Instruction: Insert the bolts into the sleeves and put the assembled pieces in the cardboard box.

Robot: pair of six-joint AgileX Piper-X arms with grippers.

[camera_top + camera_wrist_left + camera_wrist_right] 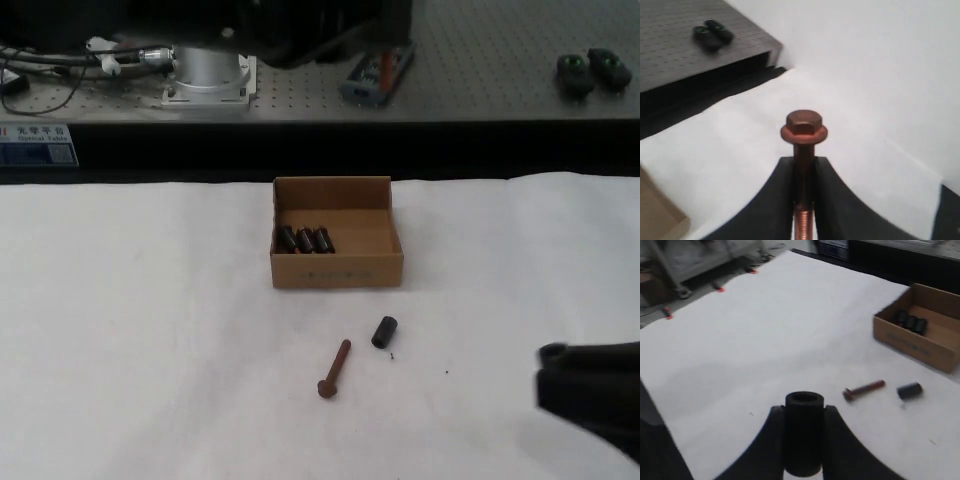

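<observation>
While your left end effector [804,170] is pinching a held bolt [804,131] by its shank, the hex head stands clear above the fingertips. Your right end effector [804,412] is clamped on a held sleeve [804,440], which stands upright between the fingers with its open bore showing on top.

On the white-covered table [150,330], the box [337,270] sits toward the far edge, about midway between the left and right edges. Three pieces [305,240] lie side by side in the left part of the box floor.

On the near side of the box you have a loose bolt [335,368] lying flat with its head toward the near edge. A loose sleeve [385,332] lies just beside it on the right, not touching it.

An arm [590,395] shows dark over the table's near right corner.
</observation>
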